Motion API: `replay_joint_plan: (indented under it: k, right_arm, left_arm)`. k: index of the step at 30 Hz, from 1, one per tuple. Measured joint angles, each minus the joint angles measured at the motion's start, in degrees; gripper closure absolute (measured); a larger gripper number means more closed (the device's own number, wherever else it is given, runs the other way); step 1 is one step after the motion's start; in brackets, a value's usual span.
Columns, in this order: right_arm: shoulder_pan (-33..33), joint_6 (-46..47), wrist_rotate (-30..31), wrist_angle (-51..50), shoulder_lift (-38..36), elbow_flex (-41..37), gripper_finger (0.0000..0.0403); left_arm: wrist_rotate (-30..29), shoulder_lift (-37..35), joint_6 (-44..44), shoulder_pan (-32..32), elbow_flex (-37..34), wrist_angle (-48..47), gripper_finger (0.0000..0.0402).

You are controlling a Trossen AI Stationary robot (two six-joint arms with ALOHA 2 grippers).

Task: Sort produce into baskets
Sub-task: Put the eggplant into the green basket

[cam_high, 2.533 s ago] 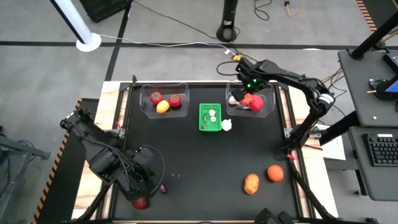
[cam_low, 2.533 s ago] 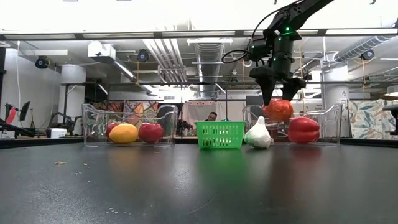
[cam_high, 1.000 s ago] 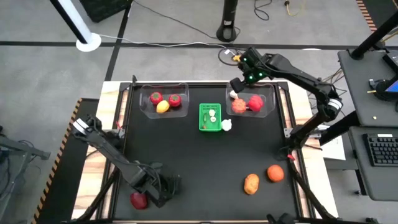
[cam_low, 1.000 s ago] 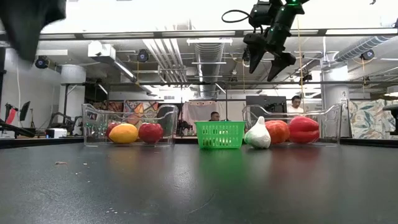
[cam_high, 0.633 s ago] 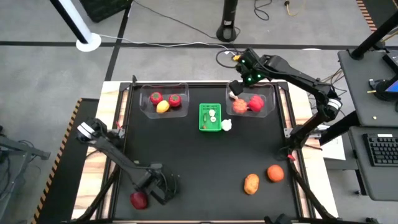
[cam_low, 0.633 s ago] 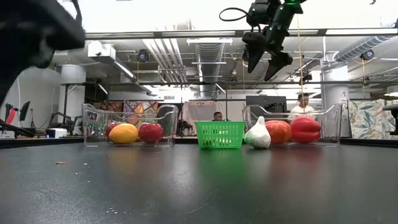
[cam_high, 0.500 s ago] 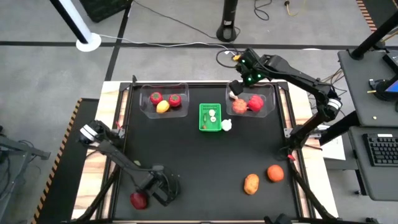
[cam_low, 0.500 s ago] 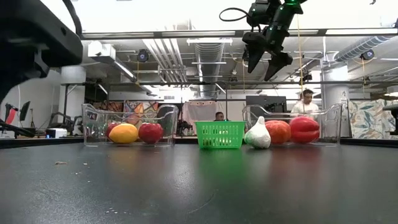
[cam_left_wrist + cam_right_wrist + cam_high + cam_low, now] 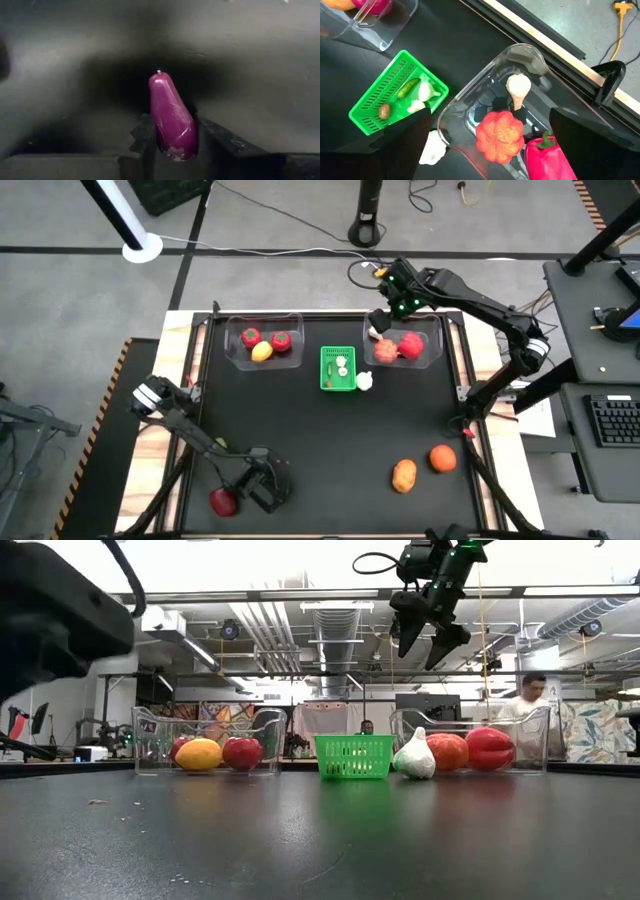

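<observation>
I am closing the left gripper (image 9: 172,147) on a purple eggplant (image 9: 171,116) at the table's near left edge, beside a red apple (image 9: 223,501). The right gripper (image 9: 428,637) is hanging wide open above the right clear bin (image 9: 432,340). Risk: the glossy, tapered eggplant squirting out, since the fingers are pinching only its base.

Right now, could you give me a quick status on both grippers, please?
Left gripper closing around purple eggplant at table's near edge. Right gripper open, hovering above right clear bin. Nothing in the way.
</observation>
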Motion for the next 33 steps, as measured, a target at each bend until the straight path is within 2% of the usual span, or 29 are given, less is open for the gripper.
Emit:
replay_joint_plan:
  k: [2,4,9,13,16,20,27,33]
  right_arm:
    - [0.0,0.0,-0.5,0.0,-0.4,0.0,0.0007]
    - [0.3,0.0,-0.6,0.0,-1.4,-0.1,0.0007]
    - [1.5,-1.0,-0.6,1.5,-5.7,-0.1,0.0007]
    - [3.5,-1.0,-1.4,4.7,-9.8,-0.1,0.0007]
    - [5.7,-0.9,-5.8,7.7,-12.4,-0.1,0.0007]
    - [10.6,-0.1,-10.9,13.0,-14.9,-0.1,0.0007]
    - [23.8,2.8,-11.6,26.3,-15.7,-0.1,0.0007]
    - [35.2,3.7,-11.6,45.2,-12.1,-0.1,0.0007]
  left_arm:
    - [-0.5,-1.9,3.2,0.2,0.5,0.2,0.0308]
    - [-3.5,-4.9,5.8,0.4,0.8,0.1,0.0308]
    - [-20.1,-14.1,14.7,1.0,0.2,-0.9,0.0309]
    - [-33.3,-21.8,30.9,2.2,0.2,0.8,0.0309]
    - [-39.8,-26.8,44.1,3.4,0.1,3.7,0.031]
    - [-43.7,-31.3,61.3,5.3,0.1,9.6,0.031]
    - [-44.7,-35.2,89.9,8.9,0.0,26.0,0.031]
    - [-44.7,-34.6,113.7,11.7,0.0,39.5,0.031]
